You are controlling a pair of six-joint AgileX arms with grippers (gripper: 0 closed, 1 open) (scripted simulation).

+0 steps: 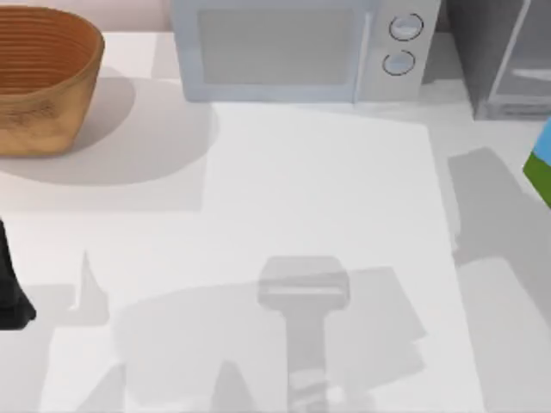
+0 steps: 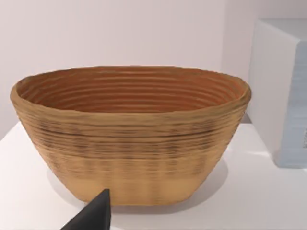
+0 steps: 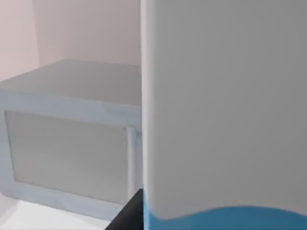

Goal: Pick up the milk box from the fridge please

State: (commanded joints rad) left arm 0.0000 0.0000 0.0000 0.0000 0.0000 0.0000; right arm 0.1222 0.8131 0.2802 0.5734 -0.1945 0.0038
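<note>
Seemingly my right arm's fingers (image 3: 128, 213) grasp the milk box (image 1: 541, 168) at the tabletop's (image 1: 327, 189) right edge, outside the fridge (image 1: 504, 56); light, crushable carton, so I'd grip its flat sides gently.

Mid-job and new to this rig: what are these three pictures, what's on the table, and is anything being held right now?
Two robot arms work at a white table. The top view looks down: woven basket at left, white microwave at the back, grey fridge in the right corner. The other two cameras ride on the wrists. The left arm is parked at the left edge, facing the basket. The right wrist view is pressed against the milk box, which appears gripped in the right jaws, outside the fridge, at the table's right edge.
</note>
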